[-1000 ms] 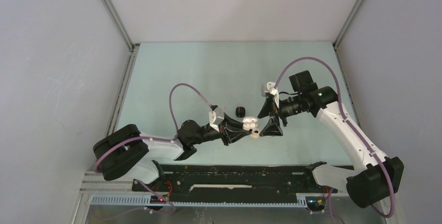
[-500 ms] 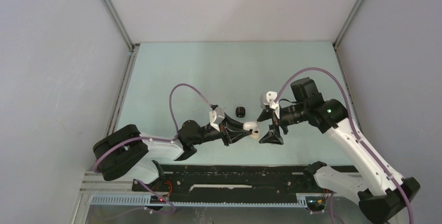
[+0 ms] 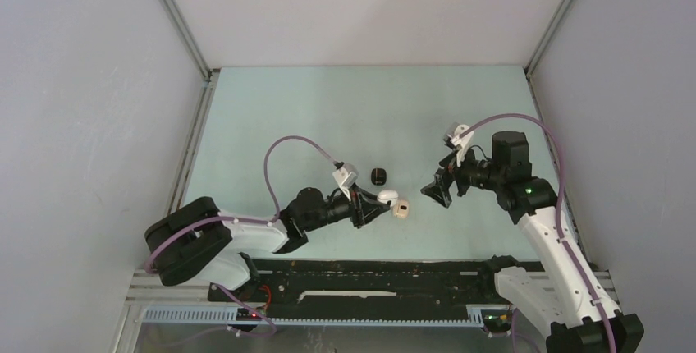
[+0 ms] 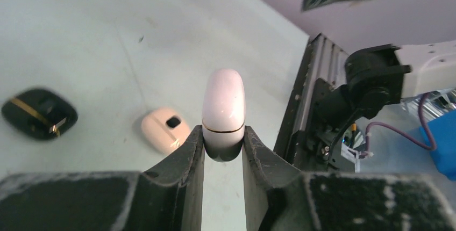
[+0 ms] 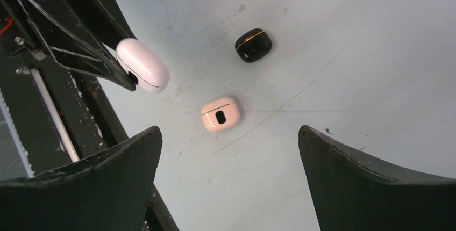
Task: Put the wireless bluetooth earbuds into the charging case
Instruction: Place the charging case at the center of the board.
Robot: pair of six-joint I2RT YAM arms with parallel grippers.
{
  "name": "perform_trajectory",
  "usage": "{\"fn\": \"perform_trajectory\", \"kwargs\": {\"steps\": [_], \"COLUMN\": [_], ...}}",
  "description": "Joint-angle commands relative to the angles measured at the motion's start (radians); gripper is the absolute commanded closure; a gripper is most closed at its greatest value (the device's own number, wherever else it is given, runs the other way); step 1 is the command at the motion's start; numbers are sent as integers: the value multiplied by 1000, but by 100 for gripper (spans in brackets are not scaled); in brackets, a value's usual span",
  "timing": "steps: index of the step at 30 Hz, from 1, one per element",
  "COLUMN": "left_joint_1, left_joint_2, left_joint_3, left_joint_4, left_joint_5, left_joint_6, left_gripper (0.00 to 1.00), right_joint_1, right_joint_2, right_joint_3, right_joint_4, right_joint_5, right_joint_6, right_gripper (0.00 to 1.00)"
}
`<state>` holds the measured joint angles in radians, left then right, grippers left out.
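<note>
Moved: right gripper [image 5: 228,134] has drawn off to the right since half a second ago, when its fingers stood just beside the white charging case [image 4: 223,113]; a second ago they were right against it. The left arm has kept roughly its place.
Charging case: shut, its thin gold seam unbroken, pinched at one end with the rounded far end poking out beyond the fingertips. It sits over the middle of the table [image 3: 328,107]. It is held clear of the surface.
Buds: no telling where the earbuds are. All the cases in view are shut.
Left gripper [image 3: 382,199]: pressed onto the white charging case, one finger flat on each side at the seam.
Right gripper: fingers spread wide with nothing between them, hanging above the table, well apart from the held case and pointing back toward it.
Cream case [image 5: 220,114]: lying on the table just beside the held case, on the side toward the arm bases, a dark oval mark on its upper face.
Black case [image 5: 253,44]: on the table a little farther back, with a gold line across it. The held case sits between it and the cream one in the top view.
Near edge: a black rail [image 3: 369,287] runs between the two arm bases.
</note>
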<state>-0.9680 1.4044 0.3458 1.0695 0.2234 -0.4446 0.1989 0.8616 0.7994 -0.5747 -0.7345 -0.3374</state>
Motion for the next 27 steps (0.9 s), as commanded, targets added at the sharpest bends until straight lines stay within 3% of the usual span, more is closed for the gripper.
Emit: {"fn": "perform_trajectory", "kwargs": {"steps": [1, 8, 27], "left_joint_1": [4, 13, 82], "left_joint_2": [-39, 44, 262], "left_joint_3": [17, 135, 217], "left_joint_4": [-178, -431, -436], "left_joint_5": [-106, -133, -39], "left_joint_6": [-98, -229, -353], "left_gripper": [100, 100, 86], "right_joint_1": [-3, -4, -3], "right_joint_2": [12, 23, 47], "right_joint_3": [8, 7, -6], "right_joint_4": [86, 79, 73], "right_joint_5": [68, 133, 130], "right_joint_6": [42, 34, 0], "right_gripper": [0, 0, 0]}}
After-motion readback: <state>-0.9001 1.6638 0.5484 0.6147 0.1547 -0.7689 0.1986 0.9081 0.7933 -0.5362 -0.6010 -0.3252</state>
